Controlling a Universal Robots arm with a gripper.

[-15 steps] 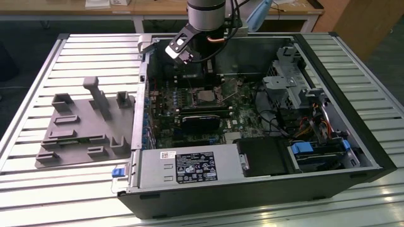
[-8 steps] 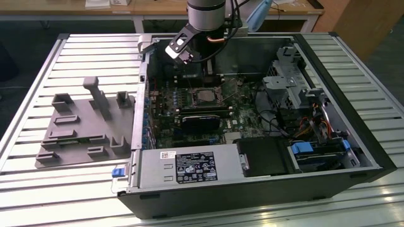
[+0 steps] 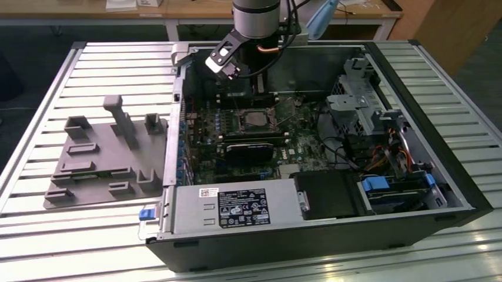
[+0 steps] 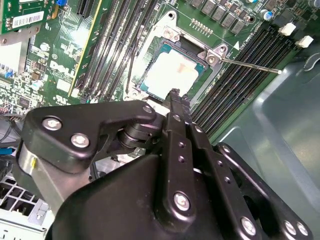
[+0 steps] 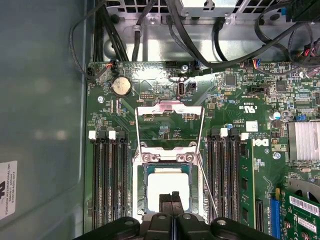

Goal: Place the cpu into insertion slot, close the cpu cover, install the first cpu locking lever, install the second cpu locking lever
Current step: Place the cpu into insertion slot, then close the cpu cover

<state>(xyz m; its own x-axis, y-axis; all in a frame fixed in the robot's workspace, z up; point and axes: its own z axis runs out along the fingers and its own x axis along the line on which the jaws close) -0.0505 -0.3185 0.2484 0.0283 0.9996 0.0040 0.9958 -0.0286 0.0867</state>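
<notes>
Your claw (image 5: pixel 171 196) is pinched together, empty, over the cpu (image 5: pixel 167 181) in the insertion slot (image 4: pixel 182 46); cpu cover (image 5: pixel 170 105) open.

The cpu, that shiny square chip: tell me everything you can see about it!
The cpu is a flat square chip with a pale silver metal top. It lies flat in the insertion slot, the cpu cover swung open beyond it. The shut gripper hangs over one edge; touching or not, I cannot tell.

In the exterior view my gripper (image 3: pixel 255 75) hangs upper centre; below it, mid-frame, the cpu (image 3: pixel 255 120) lies in the insertion slot (image 3: pixel 237 121), moulded tray (image 3: pixel 94 170) at left
</notes>
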